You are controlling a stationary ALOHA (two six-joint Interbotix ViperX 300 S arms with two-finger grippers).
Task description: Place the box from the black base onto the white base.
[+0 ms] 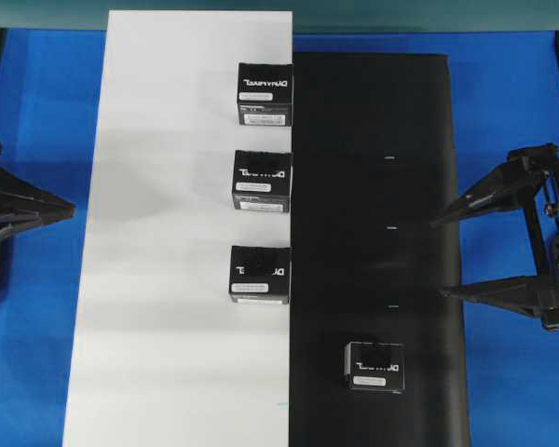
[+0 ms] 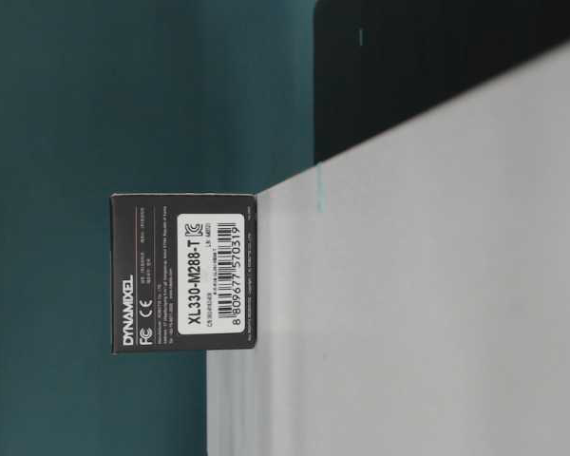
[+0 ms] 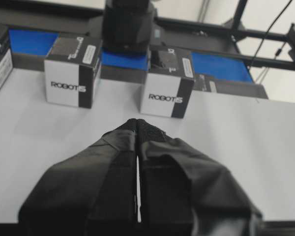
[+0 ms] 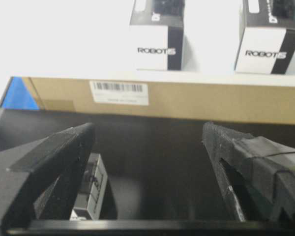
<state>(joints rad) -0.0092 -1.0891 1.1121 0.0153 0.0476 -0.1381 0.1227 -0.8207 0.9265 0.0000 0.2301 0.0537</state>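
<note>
The small black rectangular box [image 1: 374, 365] with white lettering is seen on the long matte black sheet [image 1: 373, 186], just beside the wide-open, empty right gripper [image 1: 443, 257]. Three matching boxes [image 1: 260, 275] are lined up beyond it along the long plain white sheet [image 1: 168, 233]. The left gripper [image 3: 137, 123] is pressed shut, empty, over that sheet. Blue table [image 1: 503, 93] is exposed around both.
</note>
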